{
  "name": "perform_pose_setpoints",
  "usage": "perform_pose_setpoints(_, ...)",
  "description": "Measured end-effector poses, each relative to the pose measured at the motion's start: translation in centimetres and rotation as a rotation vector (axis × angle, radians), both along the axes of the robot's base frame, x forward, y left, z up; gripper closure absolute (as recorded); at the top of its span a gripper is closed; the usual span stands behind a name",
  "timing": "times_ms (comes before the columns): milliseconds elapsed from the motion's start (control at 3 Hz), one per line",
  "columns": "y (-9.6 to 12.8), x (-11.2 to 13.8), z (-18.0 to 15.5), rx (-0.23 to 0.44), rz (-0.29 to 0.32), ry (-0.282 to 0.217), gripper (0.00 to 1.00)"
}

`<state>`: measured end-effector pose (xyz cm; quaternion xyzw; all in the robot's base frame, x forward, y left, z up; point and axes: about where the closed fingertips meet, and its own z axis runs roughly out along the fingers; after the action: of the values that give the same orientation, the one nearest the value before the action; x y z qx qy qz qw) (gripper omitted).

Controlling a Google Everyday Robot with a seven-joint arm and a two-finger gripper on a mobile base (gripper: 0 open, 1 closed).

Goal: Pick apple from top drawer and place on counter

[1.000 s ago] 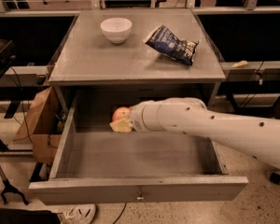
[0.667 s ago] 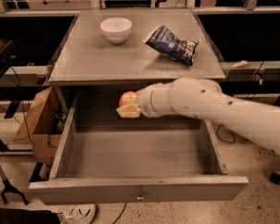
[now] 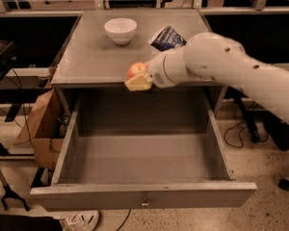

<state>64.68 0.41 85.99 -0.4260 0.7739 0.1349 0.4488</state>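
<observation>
The red-orange apple (image 3: 136,70) is held in my gripper (image 3: 137,78), whose pale fingers are shut on it. The gripper holds the apple at the front edge of the grey counter (image 3: 91,57), above the back of the open top drawer (image 3: 144,154). My white arm reaches in from the right across the counter's front right part. The drawer is pulled fully out, its inside is bare, and its front panel carries a small metal knob (image 3: 144,203).
A white bowl (image 3: 120,30) stands at the back of the counter. A dark blue snack bag (image 3: 166,37) lies behind my arm, partly hidden. A cardboard box (image 3: 38,129) stands left of the cabinet. Cables and a shoe lie on the floor.
My gripper has lifted the apple up out of the drawer to the level of the counter's front edge. The arm has risen with it and now covers part of the snack bag.
</observation>
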Motion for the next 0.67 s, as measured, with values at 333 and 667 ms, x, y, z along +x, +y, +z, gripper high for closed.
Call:
perform_pose_setpoints(333,1.5,2.3,1.9,0.014,0.030,-0.009,1.00)
perform_pose_setpoints(667,3.5,4.6,2.5,0.041,0.057,-0.006,1.00)
